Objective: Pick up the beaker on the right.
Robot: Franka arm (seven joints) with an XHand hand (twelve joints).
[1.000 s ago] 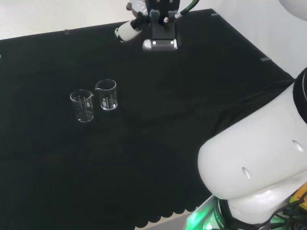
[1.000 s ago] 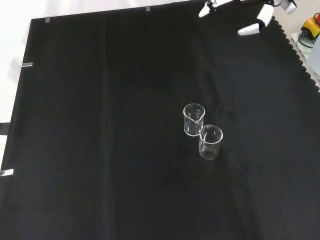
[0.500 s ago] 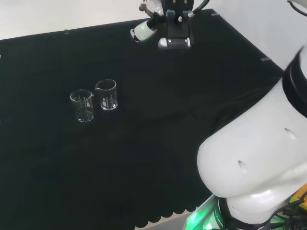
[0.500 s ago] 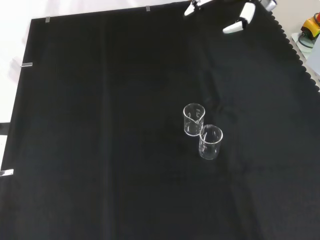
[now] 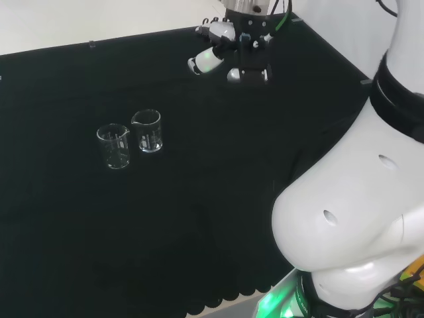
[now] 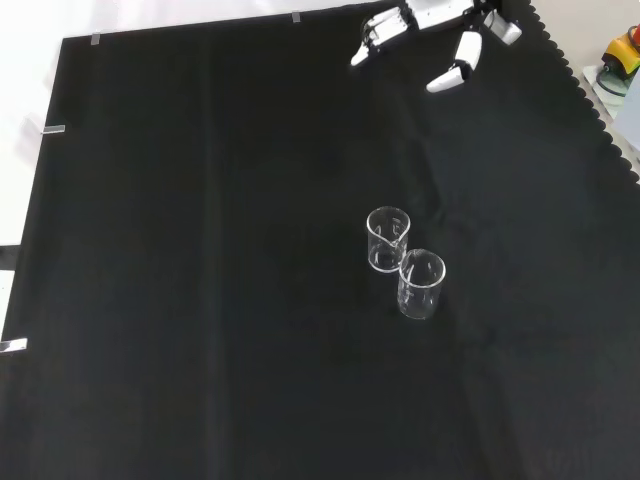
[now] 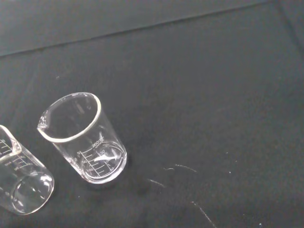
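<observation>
Two small clear glass beakers stand upright side by side on the black cloth. In the head view one beaker (image 5: 147, 130) is on the right and the other beaker (image 5: 114, 146) on the left, almost touching. In the front view they are the upper beaker (image 6: 388, 239) and the lower beaker (image 6: 421, 283). The wrist view has one beaker (image 7: 83, 137) whole and the other beaker (image 7: 19, 186) partly cut off. The hand (image 5: 225, 50) hovers well off to the beakers' right and farther back in the head view, and the hand (image 6: 435, 25) sits near the front view's top. Its fingers are straight and spread, holding nothing.
The arm's big white link (image 5: 351, 218) stands at the head view's right. The cloth's scalloped edge (image 6: 600, 120) runs down the front view's right, with a coloured object (image 6: 622, 55) beyond it. Bare black cloth lies between the hand and the beakers.
The hand has come down and nearer to the beakers: lower and leftward in the front view, right and nearer in the head view. The beakers have not moved.
</observation>
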